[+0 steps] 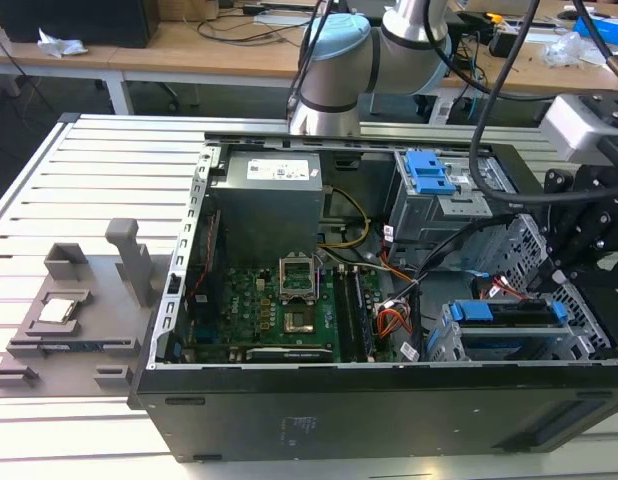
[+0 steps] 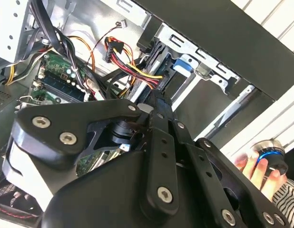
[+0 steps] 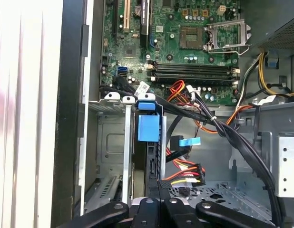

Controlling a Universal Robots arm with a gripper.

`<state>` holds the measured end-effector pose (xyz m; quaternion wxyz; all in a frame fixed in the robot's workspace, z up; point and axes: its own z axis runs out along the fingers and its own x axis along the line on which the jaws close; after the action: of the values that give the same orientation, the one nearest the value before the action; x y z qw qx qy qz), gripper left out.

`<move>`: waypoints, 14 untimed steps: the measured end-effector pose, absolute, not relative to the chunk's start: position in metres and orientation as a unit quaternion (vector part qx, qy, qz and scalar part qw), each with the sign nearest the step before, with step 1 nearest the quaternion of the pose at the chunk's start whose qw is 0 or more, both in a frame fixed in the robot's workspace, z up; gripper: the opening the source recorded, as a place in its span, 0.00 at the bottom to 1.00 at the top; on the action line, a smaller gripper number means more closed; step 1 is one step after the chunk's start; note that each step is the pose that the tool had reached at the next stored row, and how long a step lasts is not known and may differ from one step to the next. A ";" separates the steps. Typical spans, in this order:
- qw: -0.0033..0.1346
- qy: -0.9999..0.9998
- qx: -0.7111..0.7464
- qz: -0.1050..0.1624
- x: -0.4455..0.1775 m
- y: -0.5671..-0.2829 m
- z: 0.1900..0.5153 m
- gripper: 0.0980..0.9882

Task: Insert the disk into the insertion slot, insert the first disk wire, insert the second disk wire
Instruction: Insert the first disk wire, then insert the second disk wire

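A: Where is the disk (image 3: 148, 127)?
B: On edge inside the insertion slot (image 3: 110, 142); that step looks done or nearly so.
A: And the gripper (image 3: 158, 203)?
B: Right at the disk's near edge. Pinching.
A: Wires?
B: The second left, the first in or nearly in, I judge. The first disk wire (image 3: 176, 87) runs to the disk's end, by the fingertips.

Slatted table (image 1: 89, 180), open computer case (image 1: 289, 420), grey fixture (image 1: 69, 330)
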<state>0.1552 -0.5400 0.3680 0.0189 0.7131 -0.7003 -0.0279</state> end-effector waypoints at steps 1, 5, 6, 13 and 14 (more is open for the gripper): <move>0.019 -0.700 0.713 -0.028 0.155 -0.540 0.369 0.01; 0.019 -0.700 0.713 -0.028 0.155 -0.540 0.370 0.01; 0.019 -0.700 0.713 -0.028 0.155 -0.540 0.370 0.01; 0.019 -0.700 0.713 -0.028 0.155 -0.540 0.371 0.01; 0.019 -0.700 0.713 -0.028 0.155 -0.540 0.371 0.01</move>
<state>0.1552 -0.5400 0.3709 0.0188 0.7131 -0.7003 -0.0279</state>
